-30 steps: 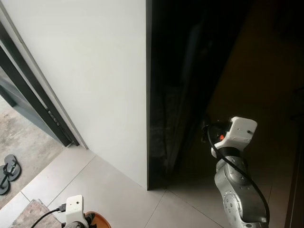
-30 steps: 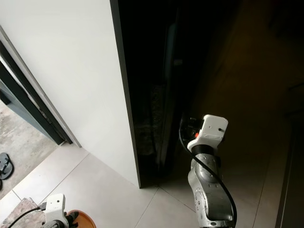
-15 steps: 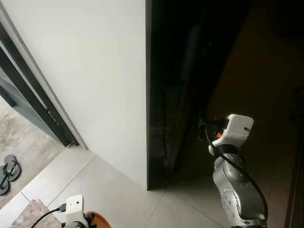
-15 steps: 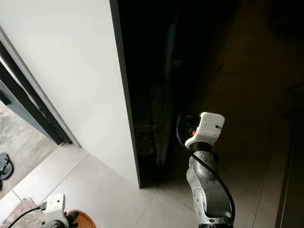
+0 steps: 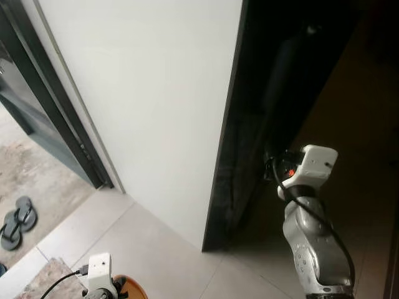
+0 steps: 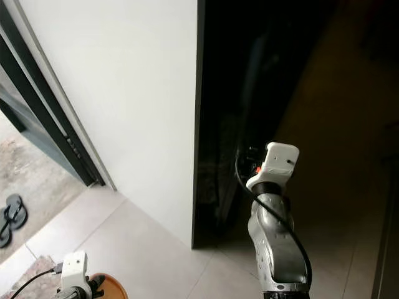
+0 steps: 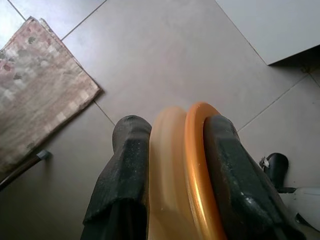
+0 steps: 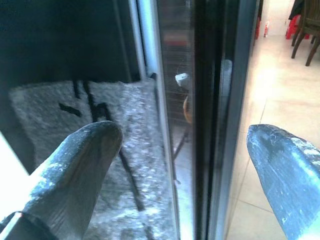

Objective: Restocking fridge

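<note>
Up at the head camera, the right arm (image 5: 312, 249) is raised, elbow bent, its white wrist housing pointing into the tall black fridge (image 6: 249, 93) beside the white wall (image 5: 143, 93). The right gripper (image 8: 182, 165) itself gets lost in the dark there. The right wrist view fills that in: two grey-black fingers (image 8: 75, 165) spread wide, jaws well open, nothing between them, aimed at the fridge's glossy door edge, with a frosty grey patch bearing black marks just beyond. I can't read those marks as any writing. Past the door edge is a bright tiled room with chairs.

Down low at the robot's left, the head views catch a white wrist housing (image 5: 98, 274) and a sliver of orange. The left wrist view tells more: the left gripper (image 7: 172, 150) has its jaws clamped on the rim of an orange plate (image 7: 192, 170), held edge-on above the tiled floor (image 7: 165, 55), a patterned mat (image 7: 35, 85) nearby.

Sandals (image 5: 17, 221) lie outside the dark-framed doorway (image 5: 56, 112).
</note>
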### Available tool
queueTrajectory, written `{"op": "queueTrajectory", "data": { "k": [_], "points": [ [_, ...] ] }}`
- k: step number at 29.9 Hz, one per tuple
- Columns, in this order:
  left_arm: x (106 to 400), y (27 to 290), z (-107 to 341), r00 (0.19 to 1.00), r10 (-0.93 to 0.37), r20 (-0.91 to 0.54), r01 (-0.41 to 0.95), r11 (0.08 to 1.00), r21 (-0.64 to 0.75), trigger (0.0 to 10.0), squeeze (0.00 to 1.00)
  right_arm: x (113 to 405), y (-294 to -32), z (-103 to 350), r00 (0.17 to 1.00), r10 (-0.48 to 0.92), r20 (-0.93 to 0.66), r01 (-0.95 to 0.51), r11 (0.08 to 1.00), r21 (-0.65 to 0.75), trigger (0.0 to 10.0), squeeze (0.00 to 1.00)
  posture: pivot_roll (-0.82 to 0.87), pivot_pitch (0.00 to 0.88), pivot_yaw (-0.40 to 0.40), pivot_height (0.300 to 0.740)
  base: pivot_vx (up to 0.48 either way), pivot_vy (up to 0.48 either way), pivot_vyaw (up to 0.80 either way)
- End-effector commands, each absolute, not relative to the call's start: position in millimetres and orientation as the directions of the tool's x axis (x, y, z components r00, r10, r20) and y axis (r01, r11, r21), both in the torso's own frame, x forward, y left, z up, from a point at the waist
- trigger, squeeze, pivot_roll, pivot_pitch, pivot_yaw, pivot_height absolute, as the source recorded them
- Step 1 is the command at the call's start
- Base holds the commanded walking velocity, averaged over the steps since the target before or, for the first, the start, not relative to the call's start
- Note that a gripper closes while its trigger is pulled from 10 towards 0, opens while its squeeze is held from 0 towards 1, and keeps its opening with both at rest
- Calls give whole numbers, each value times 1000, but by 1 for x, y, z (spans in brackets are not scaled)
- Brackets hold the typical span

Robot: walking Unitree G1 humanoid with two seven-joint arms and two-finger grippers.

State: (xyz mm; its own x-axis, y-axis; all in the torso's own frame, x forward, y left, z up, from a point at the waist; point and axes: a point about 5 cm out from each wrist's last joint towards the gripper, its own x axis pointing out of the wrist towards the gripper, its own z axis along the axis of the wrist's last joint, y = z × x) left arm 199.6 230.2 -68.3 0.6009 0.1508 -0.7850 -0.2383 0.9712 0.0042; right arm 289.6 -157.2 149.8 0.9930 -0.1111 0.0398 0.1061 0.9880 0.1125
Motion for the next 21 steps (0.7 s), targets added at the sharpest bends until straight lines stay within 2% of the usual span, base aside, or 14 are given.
{"op": "queueTrajectory", "data": {
  "k": [1, 10, 15, 21],
  "points": [
    [195, 223, -73, 574, 135, -807, -234, 972, -4, 10000, 0, 290, -163, 149, 991, -128, 32, 125, 987, 102, 10000, 0, -37, 71, 14, 740, 0, 0, 0],
    [203, 213, -71, 595, 115, -795, -227, 973, -30, 10000, 0, 291, -164, 148, 990, -141, 27, 137, 985, 105, 10000, 0, -35, 75, 14, 740, 0, 0, 0],
    [202, 198, -74, 587, 99, -803, -221, 974, -41, 10000, 0, 291, -170, 148, 985, -168, 25, 165, 981, 106, 10000, 0, -30, 79, 14, 740, 0, 0, 0],
    [200, 200, -75, 583, 100, -806, -232, 972, -47, 10000, 0, 293, -168, 146, 985, -175, 13, 172, 979, 108, 10000, 0, -27, 82, 13, 740, 0, 0, 0]
  ]
}}
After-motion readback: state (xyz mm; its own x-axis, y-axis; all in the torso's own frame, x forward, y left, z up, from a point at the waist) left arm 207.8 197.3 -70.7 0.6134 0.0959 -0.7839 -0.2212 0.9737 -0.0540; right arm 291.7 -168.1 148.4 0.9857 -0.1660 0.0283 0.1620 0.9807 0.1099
